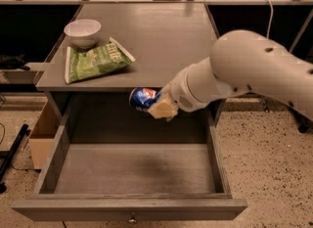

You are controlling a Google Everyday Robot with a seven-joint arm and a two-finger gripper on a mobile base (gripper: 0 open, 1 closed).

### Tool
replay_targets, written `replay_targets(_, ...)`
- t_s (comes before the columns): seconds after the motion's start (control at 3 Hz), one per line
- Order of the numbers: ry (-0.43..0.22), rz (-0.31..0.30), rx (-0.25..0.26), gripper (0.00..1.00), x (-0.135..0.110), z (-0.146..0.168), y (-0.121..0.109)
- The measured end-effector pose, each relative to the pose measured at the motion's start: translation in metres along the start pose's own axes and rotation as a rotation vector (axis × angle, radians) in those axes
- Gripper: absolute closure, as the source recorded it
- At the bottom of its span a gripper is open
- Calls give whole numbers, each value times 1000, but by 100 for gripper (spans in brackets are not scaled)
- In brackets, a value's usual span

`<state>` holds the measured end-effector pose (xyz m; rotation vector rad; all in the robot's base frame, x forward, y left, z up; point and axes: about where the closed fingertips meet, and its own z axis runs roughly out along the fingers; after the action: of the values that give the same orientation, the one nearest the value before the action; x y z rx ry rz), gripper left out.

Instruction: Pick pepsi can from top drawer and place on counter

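Lift is the step in hand — the gripper (155,106), clenched on the pepsi can (142,98), holds it tilted above the open top drawer (53,166), just under the front edge of the counter (161,36) — so the next move, as I judge it, must clear that edge before setting down.

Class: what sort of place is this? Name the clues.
Probably a robot test lab: speckled floor, a loose cable behind the grey counter, and a robot hand holding the pepsi can above the open top drawer.
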<state>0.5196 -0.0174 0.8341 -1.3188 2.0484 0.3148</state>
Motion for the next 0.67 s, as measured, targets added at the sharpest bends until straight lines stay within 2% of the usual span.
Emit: replay_targets(0.67,23,-78,42,100,-58,-13,-43)
